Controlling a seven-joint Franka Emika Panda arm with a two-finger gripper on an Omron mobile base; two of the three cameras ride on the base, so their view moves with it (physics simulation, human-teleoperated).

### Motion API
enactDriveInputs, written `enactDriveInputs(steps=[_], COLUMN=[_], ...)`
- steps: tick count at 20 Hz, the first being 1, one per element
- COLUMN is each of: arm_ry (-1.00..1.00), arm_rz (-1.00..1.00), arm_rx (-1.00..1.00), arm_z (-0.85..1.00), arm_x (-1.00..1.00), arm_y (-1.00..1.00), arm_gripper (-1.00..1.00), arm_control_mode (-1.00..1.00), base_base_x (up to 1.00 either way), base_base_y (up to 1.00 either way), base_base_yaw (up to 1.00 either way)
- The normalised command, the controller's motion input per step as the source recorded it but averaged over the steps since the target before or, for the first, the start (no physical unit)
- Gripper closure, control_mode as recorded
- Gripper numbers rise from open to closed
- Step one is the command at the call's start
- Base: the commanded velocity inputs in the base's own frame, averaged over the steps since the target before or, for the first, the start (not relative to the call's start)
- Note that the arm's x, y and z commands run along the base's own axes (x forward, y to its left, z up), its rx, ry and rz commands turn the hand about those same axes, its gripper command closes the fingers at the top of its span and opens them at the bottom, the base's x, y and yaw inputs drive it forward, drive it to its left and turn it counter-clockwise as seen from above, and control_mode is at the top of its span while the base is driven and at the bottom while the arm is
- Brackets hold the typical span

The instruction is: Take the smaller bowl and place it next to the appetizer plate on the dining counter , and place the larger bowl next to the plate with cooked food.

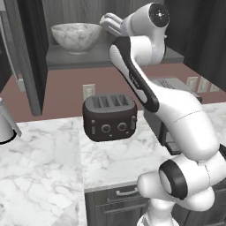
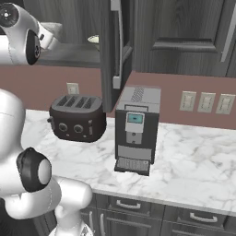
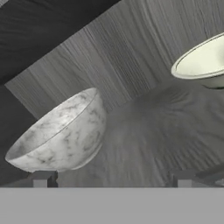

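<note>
The larger bowl [image 1: 76, 37], grey-white and marbled, stands on the shelf of an open wall cabinet; in the hand view the larger bowl [image 3: 61, 135] sits at lower left. The smaller bowl [image 3: 202, 62], cream with a thin dark rim, stands on the same shelf at the upper right of the hand view, and its edge [image 2: 94, 40] peeks out beside the cabinet door. My gripper [image 1: 106, 21] is raised to shelf height just right of the larger bowl. The gripper [image 3: 113, 179] is open and empty, aimed at the bare shelf between the two bowls. The appetizer plate, the plate with cooked food and the dining counter are out of view.
A dark toaster [image 1: 109, 117] stands on the marble worktop [image 1: 119, 159] below the shelf [image 1: 66, 59]. A coffee machine [image 2: 136, 129] stands to its right. The open cabinet door [image 2: 117, 46] hangs right of the shelf. A pale vessel [image 1: 6, 126] is at far left.
</note>
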Motion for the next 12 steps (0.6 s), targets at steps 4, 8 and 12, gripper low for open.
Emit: enactDriveInputs(steps=[4, 8, 12], arm_ry=[-0.01, 0.0, 0.04], arm_rz=[0.0, 0.0, 0.01], arm_rx=[0.11, 0.04, 0.0], arm_z=[0.0, 0.02, 0.17], arm_x=[0.24, 0.25, 0.24], arm_y=[0.3, 0.29, 0.2], arm_gripper=[-1.0, -1.0, -1.0], arm_control_mode=[-1.0, -1.0, -1.0], base_base_x=[0.0, 0.0, 0.0], base_base_y=[0.0, 0.0, 0.0], base_base_yaw=[0.0, 0.0, 0.0])
